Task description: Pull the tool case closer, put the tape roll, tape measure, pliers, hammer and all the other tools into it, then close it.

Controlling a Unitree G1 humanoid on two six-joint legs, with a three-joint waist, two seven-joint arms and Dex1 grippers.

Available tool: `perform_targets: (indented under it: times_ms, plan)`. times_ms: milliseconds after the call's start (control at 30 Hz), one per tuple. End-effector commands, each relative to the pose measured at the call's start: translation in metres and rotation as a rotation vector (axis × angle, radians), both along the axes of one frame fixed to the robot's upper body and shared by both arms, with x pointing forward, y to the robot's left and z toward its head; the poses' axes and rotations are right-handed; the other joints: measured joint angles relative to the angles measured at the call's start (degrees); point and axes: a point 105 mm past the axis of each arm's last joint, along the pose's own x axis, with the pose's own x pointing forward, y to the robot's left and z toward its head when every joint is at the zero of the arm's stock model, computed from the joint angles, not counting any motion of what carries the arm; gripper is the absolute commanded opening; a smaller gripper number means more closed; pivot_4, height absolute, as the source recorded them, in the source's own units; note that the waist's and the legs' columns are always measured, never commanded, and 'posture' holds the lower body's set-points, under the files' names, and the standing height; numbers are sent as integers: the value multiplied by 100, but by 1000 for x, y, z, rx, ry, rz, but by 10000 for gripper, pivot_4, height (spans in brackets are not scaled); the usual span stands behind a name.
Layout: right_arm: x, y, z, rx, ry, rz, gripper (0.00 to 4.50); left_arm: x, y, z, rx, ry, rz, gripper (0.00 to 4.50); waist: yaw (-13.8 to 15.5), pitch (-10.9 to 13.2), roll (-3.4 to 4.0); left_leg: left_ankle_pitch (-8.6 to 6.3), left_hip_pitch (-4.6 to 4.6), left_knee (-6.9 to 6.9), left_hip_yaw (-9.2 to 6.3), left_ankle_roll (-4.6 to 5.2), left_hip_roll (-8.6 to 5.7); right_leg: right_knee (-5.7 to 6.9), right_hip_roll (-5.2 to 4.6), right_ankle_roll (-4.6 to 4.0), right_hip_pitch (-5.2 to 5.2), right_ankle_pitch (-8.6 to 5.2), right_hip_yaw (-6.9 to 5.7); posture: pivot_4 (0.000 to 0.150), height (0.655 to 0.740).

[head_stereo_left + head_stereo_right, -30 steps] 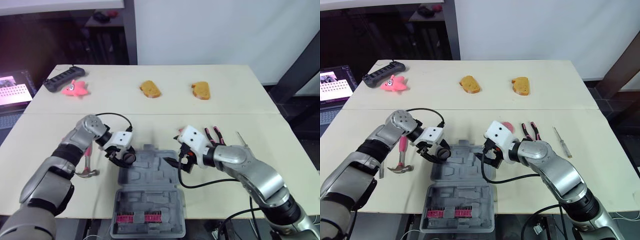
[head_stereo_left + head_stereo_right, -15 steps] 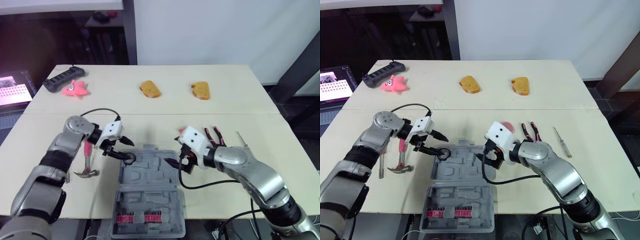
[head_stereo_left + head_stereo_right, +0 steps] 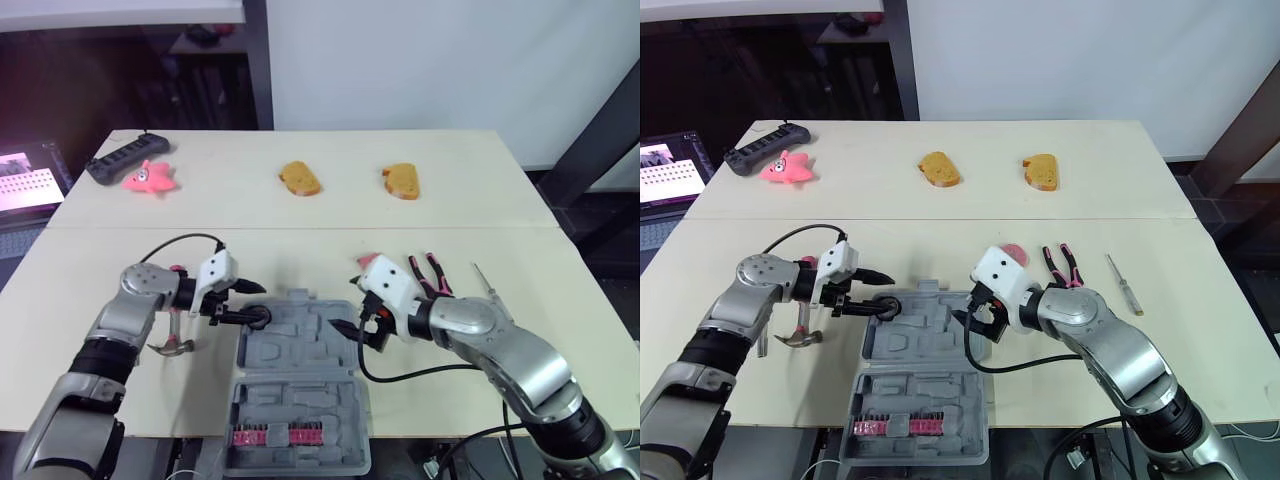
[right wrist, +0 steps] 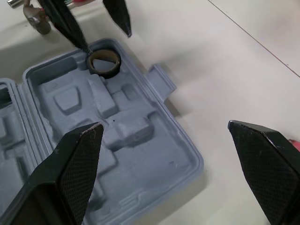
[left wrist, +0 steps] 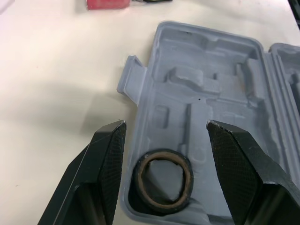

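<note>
Grey plastic tool case (image 3: 930,340) lies open on the surface, under both claws. Left claw (image 5: 165,125) is part open w/ nothing held. The black tape roll (image 5: 162,180) sits flat in a corner pocket of the case, b/w the two fingers; can't tell if a tip touches it. Right claw (image 4: 164,125) gapes wide, empty, over the case's other side. Hammer (image 3: 795,339) lies on the surface to the left of the left claw, beside its forearm. Pliers (image 3: 1065,265) & a screwdriver (image 3: 1123,284) lie behind the right claw, off the case.

Roll looks stowed; hammer prob. next. Expect it stiff & head-heavy, steel head slick: take the pink handle close to the head so it doesn't swing. Pliers: rigid, but the halves may pivot, so pinch both handles together.
</note>
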Motion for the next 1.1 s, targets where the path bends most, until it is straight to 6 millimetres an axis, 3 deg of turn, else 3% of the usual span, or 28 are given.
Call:
perform_targets:
  times_ms: [33,267,367,433,733,1100]
  plan:
    - [0,2,12,19,-50,8,45000,5,4,5,-9,-41,29,28772,2,0,0,0,-1,1,0,0,0,0,0,0,0,0,0,1500,7400]
    - [0,2,11,20,-48,-1,45000,8,6,3,-6,-39,35,28772,6,0,0,0,-2,1,0,0,0,-1,-1,0,1,0,0,1500,7400]
    - [0,2,11,20,-48,-4,45000,6,7,2,-5,-37,30,20498,4,0,0,0,-1,1,0,0,0,-1,-1,0,0,0,0,1500,7400]
    - [0,2,11,20,-49,-6,45000,7,7,2,0,-43,34,11195,2,0,0,0,-1,1,0,0,0,-1,-1,0,0,0,0,1500,7400]
    - [-1,1,10,17,-47,-11,45000,4,6,3,-4,-40,32,11195,3,0,0,0,-1,0,0,0,0,-1,-1,0,0,0,0,1500,7400]
    - [0,0,9,14,-44,-14,45000,3,7,-15,66,-44,35,11195,11,0,0,0,-1,1,0,0,0,-1,-1,0,1,0,0,1500,7400]
